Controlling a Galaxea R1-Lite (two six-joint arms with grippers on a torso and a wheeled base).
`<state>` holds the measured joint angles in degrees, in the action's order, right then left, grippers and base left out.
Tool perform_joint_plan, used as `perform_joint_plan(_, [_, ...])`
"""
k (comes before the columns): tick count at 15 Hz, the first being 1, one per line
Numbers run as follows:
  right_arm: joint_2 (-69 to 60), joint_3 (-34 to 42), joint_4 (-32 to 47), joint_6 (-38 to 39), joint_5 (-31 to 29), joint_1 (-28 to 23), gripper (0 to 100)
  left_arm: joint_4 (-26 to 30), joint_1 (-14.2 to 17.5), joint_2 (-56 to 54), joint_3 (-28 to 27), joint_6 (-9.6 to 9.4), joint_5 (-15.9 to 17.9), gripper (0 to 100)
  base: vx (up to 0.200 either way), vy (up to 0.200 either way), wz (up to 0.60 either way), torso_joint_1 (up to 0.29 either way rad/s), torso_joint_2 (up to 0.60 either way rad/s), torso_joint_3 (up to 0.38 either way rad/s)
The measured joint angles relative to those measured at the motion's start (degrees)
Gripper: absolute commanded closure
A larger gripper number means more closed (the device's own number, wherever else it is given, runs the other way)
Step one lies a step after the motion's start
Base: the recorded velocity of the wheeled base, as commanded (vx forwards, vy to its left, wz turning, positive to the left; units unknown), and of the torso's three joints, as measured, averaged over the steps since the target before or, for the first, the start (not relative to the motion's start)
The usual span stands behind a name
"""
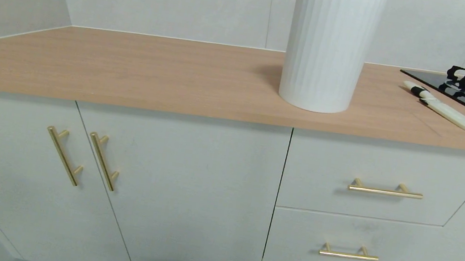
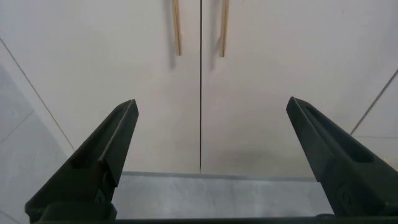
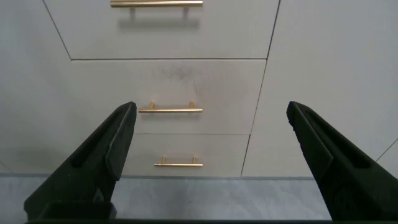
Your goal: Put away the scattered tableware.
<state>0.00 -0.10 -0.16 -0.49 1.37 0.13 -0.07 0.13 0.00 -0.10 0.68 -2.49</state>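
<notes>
Both pincers hang released, jaws wide: the left pincer (image 2: 211,112) facing the cupboard doors (image 2: 280,81), the right pincer (image 3: 211,112) facing the drawers (image 3: 168,81). Up on the desk (image 1: 131,69) lies the knife (image 1: 443,109), right of the ribbed white holder (image 1: 330,48) and just beside the hob (image 1: 433,79) — long axis slanting far-left to near-right, well above both; the right arm looks nearer.
</notes>
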Motion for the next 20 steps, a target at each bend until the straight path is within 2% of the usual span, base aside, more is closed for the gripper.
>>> perform_joint_plan(5, [0.0, 0.0, 0.0, 0.0, 0.0, 0.0, 0, 0.0, 0.0, 0.0, 0.0, 0.0, 0.0, 0, 0.0, 0.0, 0.0, 0.0, 0.0, 0.0])
perform_joint_plan(11, [0.0, 0.0, 0.0, 0.0, 0.0, 0.0, 0, 0.0, 0.0, 0.0, 0.0, 0.0, 0.0, 0, 0.2, 0.0, 0.0, -0.001, 0.0, 0.004])
perform_joint_plan(17, [0.0, 0.0, 0.0, 0.0, 0.0, 0.0, 0, 0.0, 0.0, 0.0, 0.0, 0.0, 0.0, 0, 0.0, 0.0, 0.0, 0.0, 0.0, 0.0])
perform_joint_plan(20, [0.0, 0.0, 0.0, 0.0, 0.0, 0.0, 0, 0.0, 0.0, 0.0, 0.0, 0.0, 0.0, 0, 0.0, -0.2, 0.0, -0.001, 0.0, 0.004])
